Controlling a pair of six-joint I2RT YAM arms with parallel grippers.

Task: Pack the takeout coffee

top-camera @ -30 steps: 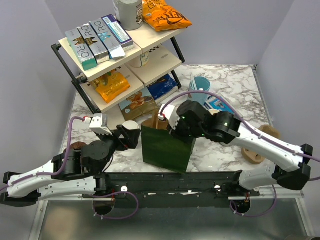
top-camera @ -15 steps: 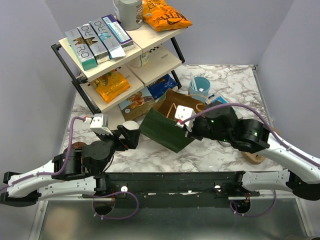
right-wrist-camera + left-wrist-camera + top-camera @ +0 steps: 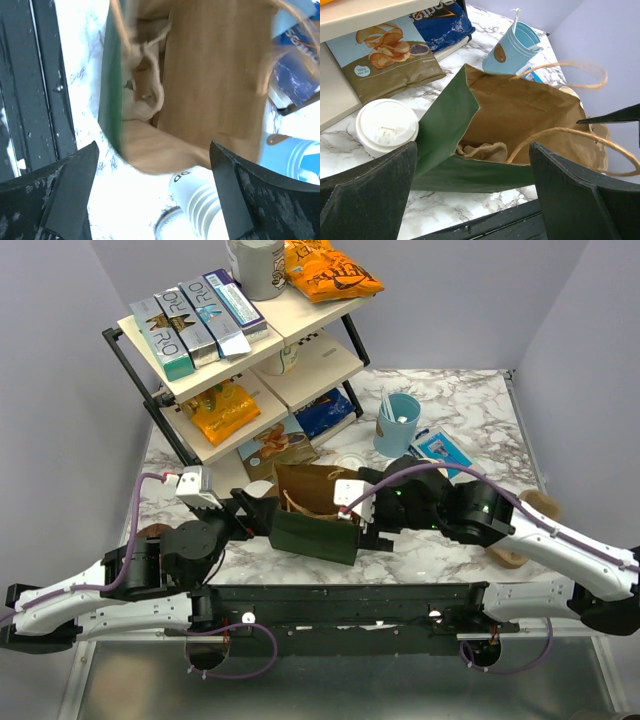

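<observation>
Wide apart on the left gripper (image 3: 472, 150): 2 blunt, slab-shaped, matte black fingers (image 3: 370, 190) at the lower corners of the wrist view, gripping nothing. Just past the tip of its left finger, outside the gap: the takeout coffee (image 3: 387, 127), upright on the veined white marble table (image 3: 340, 145). Short cream paper cup, round white plastic lid with a raised rim and a moulded recess. Hard against its side, a green flap of the paper bag (image 3: 445, 120); touching or not, cannot tell. Coffee outside the bag.

Straight ahead between those fingers: the bag's mouth, gaping toward the gripper. Smooth dark green outside, creased brown kraft inside, a crumpled fold deep at the bottom. 2 twisted paper-cord handles (image 3: 570, 132) looping off the rim.

Beyond the bag: a tapered light blue cup (image 3: 512, 47) with thin white sticks. Beyond the coffee: a glossy brown snack pouch (image 3: 390, 60) and a crinkled blue pouch (image 3: 440, 20).

Likewise spread wide and empty: the right gripper (image 3: 154, 150), dusty black fingers flanking the same bag's mouth from the other side, the view blurred. Close to its right finger: a stack of pale cups (image 3: 200, 205), ribbed, nested.

From above, 1 gripper near each side of the tilted bag.
</observation>
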